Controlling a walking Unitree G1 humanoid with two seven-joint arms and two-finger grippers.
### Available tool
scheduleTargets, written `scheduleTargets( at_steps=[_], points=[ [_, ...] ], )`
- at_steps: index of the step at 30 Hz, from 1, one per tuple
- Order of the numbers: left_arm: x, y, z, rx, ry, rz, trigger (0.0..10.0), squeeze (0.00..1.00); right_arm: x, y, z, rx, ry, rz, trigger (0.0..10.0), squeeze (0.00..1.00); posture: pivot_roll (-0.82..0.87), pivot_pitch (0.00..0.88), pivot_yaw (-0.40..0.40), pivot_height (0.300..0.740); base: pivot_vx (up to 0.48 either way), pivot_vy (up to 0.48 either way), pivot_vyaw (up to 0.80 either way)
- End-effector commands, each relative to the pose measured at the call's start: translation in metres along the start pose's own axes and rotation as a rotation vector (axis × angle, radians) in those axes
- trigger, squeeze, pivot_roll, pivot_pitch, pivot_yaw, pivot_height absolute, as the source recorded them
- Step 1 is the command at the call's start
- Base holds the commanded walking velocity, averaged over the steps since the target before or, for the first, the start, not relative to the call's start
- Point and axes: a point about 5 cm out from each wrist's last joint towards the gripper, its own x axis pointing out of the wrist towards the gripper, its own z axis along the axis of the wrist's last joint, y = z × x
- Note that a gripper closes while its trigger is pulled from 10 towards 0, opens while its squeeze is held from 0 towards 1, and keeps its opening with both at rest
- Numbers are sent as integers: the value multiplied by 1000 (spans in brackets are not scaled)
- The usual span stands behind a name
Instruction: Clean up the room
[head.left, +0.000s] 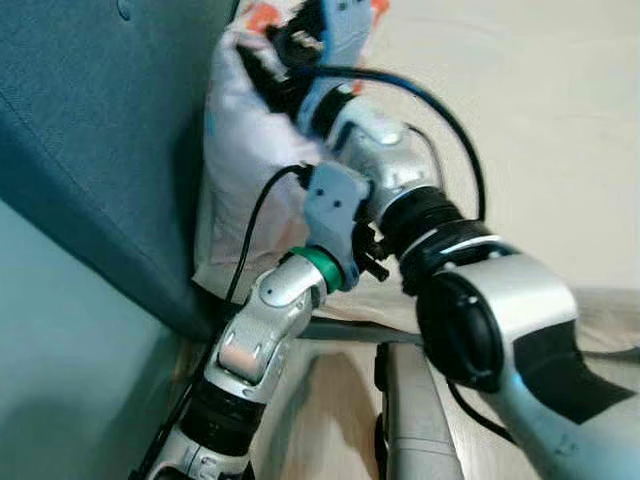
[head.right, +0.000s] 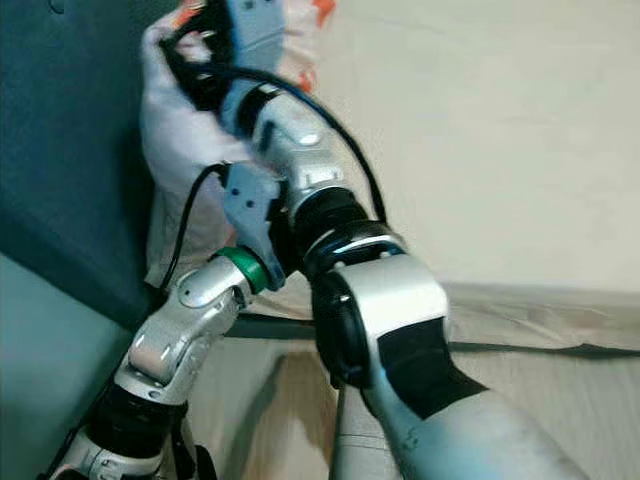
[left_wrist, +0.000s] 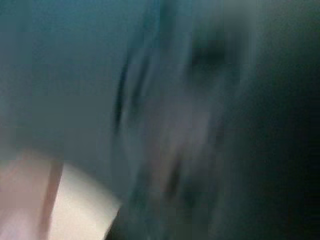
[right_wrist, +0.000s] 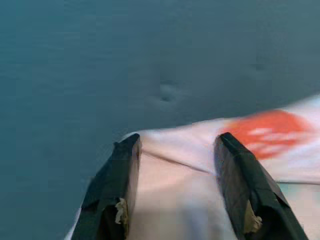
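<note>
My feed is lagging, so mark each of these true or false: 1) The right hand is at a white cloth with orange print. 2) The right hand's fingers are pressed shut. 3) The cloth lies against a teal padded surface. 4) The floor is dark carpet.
1) True: the right hand reaches onto the white cloth, which has an orange patch.
2) False: its fingers stand apart, with cloth showing between them.
3) True: the cloth hangs beside the teal padded surface.
4) False: the floor is pale beige.
The left wrist view is too blurred to judge the left hand.
</note>
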Motion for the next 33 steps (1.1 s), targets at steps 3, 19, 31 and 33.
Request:
scheduleTargets(
  at_steps=[3, 19, 31, 33],
  points=[
    [5, -10, 22, -90, -61, -64, 10000, 0, 17, 26, 20, 23, -85, 209, 10000, 0, -5, 151, 25, 536, 0, 0, 0],
    [-16, 113, 45, 198, -18, 671, 10000, 0, -26, -48, 37, 43, -132, -102, 10000, 0, -4, 144, 25, 536, 0, 0, 0],
    [-86, 53, -12, 271, 277, -136, 10000, 0, -117, -119, 57, -128, -208, -395, 10000, 0, -28, 162, 30, 536, 0, 0, 0],
    [-96, 45, -22, 227, 319, -193, 10000, 0, -130, -122, 48, -127, -192, -425, 10000, 0, -28, 160, 31, 536, 0, 0, 0]
  ],
)
